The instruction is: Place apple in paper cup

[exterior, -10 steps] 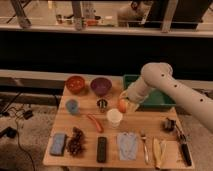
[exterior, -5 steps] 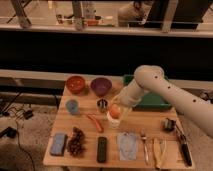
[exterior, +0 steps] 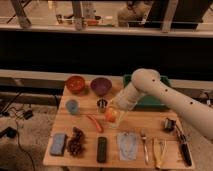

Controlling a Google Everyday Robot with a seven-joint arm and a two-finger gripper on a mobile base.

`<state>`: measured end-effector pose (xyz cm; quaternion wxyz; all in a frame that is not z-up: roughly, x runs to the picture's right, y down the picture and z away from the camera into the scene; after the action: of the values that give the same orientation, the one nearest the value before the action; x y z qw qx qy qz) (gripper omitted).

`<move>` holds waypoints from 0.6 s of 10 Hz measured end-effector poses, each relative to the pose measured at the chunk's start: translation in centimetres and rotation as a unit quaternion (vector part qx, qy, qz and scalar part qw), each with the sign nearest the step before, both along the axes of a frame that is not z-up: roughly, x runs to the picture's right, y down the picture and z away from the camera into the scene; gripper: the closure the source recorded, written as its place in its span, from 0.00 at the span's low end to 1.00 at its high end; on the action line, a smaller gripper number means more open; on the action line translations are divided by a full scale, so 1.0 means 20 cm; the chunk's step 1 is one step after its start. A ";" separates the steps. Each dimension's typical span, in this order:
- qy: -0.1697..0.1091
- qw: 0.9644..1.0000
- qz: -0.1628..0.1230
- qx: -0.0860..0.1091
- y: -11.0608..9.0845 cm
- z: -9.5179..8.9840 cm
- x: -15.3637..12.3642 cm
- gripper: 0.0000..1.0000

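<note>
Camera view: pincer (exterior: 112, 111) at the arm's low end, clamped around apple (exterior: 109, 115); apple sits right at the mouth of paper cup (exterior: 118, 124), mid-worktop (exterior: 150, 122), beside red chili (exterior: 95, 123); held low, probably so the release lands inside.

Prob. a robot lab: test objs (exterior: 101, 149) in rows on wooden surface (exterior: 65, 125), floor cables (exterior: 19, 111) at 9 o'clock. Hand (exterior: 112, 113) at surface centre.

Gripper (exterior: 112, 114) at mid light wooden table (exterior: 60, 125), closed round small round orange-yellow apple (exterior: 109, 115), over white paper cup (exterior: 117, 121), long red chili pepper (exterior: 95, 123) near at its 8 o'clock, dark grape bunch (exterior: 76, 141) farther that way, small blue cup (exterior: 72, 106) at 9, purple bowl (exterior: 101, 86) at 11, green tray (exterior: 149, 102) at 2.
</note>
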<state>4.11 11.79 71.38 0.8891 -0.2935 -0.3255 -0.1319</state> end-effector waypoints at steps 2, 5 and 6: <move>-0.009 1.000 0.005 0.006 0.00 0.03 -0.01 1.00; -0.011 1.000 0.009 0.013 -0.02 0.09 -0.02 1.00; -0.010 1.000 0.009 0.015 -0.02 0.10 -0.02 1.00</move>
<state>3.80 11.47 73.47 0.8912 -0.2761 -0.3352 -0.1312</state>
